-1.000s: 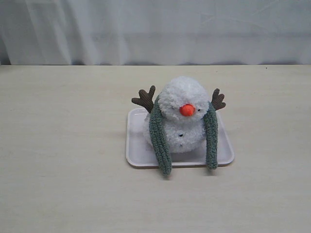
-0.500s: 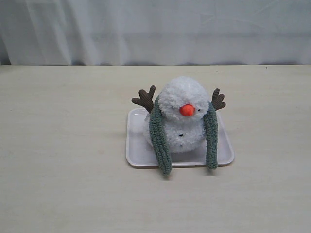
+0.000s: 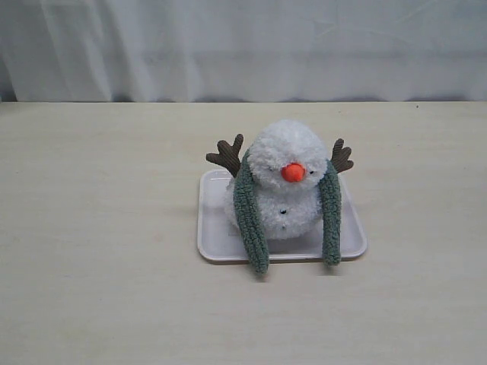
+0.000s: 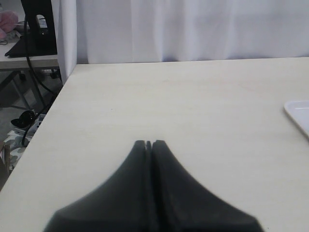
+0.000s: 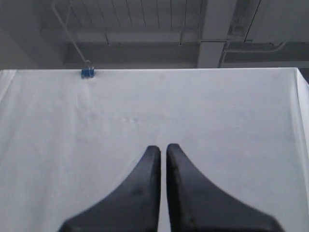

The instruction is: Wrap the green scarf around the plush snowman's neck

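On the white tray [image 3: 221, 247], the green scarf [image 3: 249, 217] lies behind the plush snowman's neck [image 3: 283, 190], with both ends hanging uncrossed in front. The left gripper [image 4: 148, 143] and right gripper [image 5: 161, 147] are closed and empty. Crossing one end over likely comes next.

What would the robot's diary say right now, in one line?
green scarf: hangs down both sides of snowman, ends uncrossed | snowman: on white tray | left claw: shut, empty | right claw: shut, empty

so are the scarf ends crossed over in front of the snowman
No, the two ends of the scarf hang straight down either side of the snowman, well apart and uncrossed.
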Available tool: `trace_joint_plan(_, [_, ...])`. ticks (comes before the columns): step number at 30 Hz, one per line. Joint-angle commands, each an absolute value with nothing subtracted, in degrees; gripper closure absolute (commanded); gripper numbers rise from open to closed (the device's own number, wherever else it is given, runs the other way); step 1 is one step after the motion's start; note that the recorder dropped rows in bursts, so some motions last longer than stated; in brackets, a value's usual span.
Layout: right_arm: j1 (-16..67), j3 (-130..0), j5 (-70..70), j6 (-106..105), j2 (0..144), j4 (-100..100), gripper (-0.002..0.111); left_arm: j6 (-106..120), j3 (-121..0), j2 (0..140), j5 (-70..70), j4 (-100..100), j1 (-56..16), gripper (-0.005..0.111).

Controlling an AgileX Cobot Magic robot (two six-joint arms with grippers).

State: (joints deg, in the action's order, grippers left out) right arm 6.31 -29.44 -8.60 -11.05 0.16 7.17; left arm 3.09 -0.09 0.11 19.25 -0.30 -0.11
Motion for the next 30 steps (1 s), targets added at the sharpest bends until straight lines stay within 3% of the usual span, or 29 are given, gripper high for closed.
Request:
trace_joint_plan(1, [6.16, -29.27, -10.25, -11.17, 0.00, 8.72, 0.104, 3.15, 0.00, 0.00, 18.50, -0.59, -0.40, 0.107])
trace_joint_plan(30, [6.04, -10.84, -7.45, -11.17, 0.00, -6.86, 0.104, 3.15, 0.00, 0.00, 18.50, -0.59, -0.40, 0.107])
